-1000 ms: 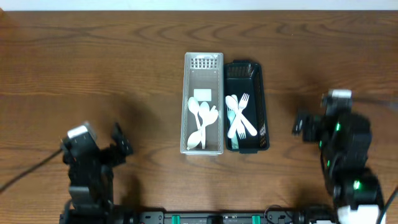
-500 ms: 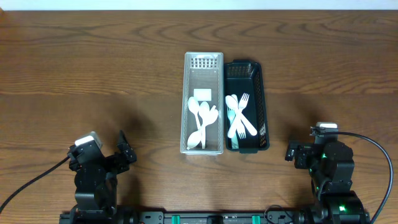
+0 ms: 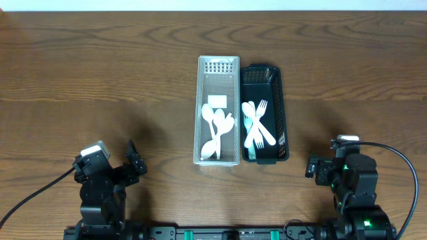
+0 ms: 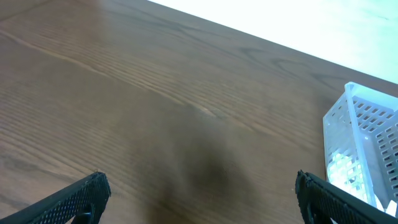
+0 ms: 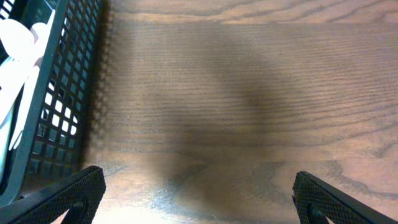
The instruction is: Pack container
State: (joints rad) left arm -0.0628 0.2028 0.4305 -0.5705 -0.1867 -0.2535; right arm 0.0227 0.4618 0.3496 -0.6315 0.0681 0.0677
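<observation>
A clear white bin (image 3: pixel 218 157) in the middle of the table holds several white spoons (image 3: pixel 217 128). A black mesh bin (image 3: pixel 285 127) beside it on the right holds white forks (image 3: pixel 258 125) and a pale teal utensil (image 3: pixel 248 127). My left gripper (image 3: pixel 133 160) is open and empty at the front left, far from the bins; its fingers (image 4: pixel 202 199) frame bare wood, with the white bin (image 4: pixel 364 143) at the right edge. My right gripper (image 3: pixel 313 167) is open and empty at the front right; its fingers (image 5: pixel 199 193) frame bare wood beside the black bin (image 5: pixel 56 93).
The wooden table (image 3: pixel 107 73) spreads around the bins. Cables run from both arms along the front edge (image 3: pixel 400 160).
Both arms have drawn back toward the table's front edge. The right arm moved most, down from beside the black bin. The bins and utensils have not moved.
</observation>
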